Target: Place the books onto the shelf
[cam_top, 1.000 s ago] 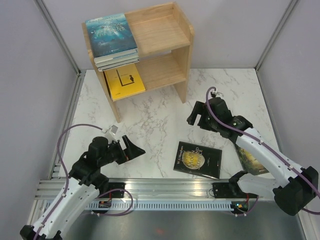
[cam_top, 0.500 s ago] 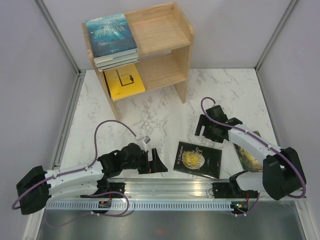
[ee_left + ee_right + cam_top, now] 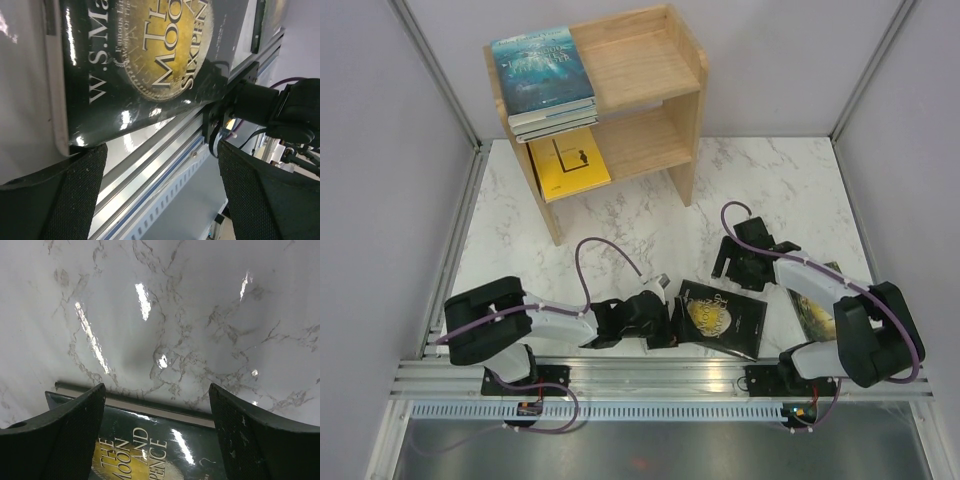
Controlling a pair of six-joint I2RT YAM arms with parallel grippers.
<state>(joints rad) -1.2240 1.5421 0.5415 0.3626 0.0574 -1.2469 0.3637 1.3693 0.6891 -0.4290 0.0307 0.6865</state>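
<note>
Two tools close in on the black book (image 3: pixel 720 320), which lies flat on the tabletop (image 3: pixel 620 230) by the front rail. Your left tool (image 3: pixel 161 150) is at its left edge and your right tool (image 3: pixel 156 390) at its far edge, both with fingers apart. A flat book offers no grip, so you probably mean to brace one edge and lift the other. The shelf (image 3: pixel 650 70) stands well apart, at the back.

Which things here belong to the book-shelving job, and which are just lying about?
Job: shelf; stacked books on top; yellow book on the lower tier; black book and green-gold book, not yet shelved.
Just there: marble table; metal rail.
</note>
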